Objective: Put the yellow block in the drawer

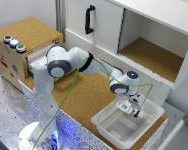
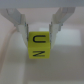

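Narrow-set end effector (image 2: 38, 31) of the white Franka arm (image 1: 76, 62), clamped on the tiny bright yellow block (image 2: 38, 46) with black letters on its face, one finger (image 2: 22, 25) pressed to each side of the block's upper part. Poised over the white plastic tray (image 1: 149, 120) at the exterior view's lower right, block hardly discernible there among the fingers; clear of the tray floor, not touching it. Pale tray surface blurred behind the block in the wrist view. Well apart, at the exterior view's left: small cork-topped wooden box (image 1: 29, 30) with three coloured buttons (image 1: 14, 43) along its front edge, and its light wooden pull-out drawer (image 1: 38, 62) drawn partly open, largely hidden behind the arm's shoulder. Cork-covered tabletop (image 1: 89, 97) between box and tray. Tall white cabinet door with black handle (image 1: 89, 19) behind, open cork-floored compartment (image 1: 149, 55) beside it.
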